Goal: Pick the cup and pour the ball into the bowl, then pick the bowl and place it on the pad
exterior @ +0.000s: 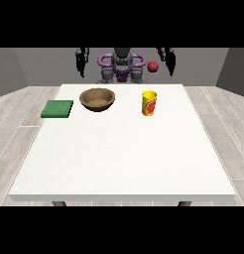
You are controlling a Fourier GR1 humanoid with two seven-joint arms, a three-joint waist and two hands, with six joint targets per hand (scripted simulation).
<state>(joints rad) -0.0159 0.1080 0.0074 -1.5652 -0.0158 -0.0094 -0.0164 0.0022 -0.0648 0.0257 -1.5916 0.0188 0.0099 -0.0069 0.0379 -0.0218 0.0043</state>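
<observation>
Both hands raised, nothing held.
I see the cup upright beside the bowl; the hand at the view's left and the hand at the view's right hang with straight fingers.

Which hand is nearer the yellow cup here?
Left, the hand at the view's right: raised behind the yellow cup, slightly to its right. The hand at the view's left hangs far across, beyond the bowl.
</observation>
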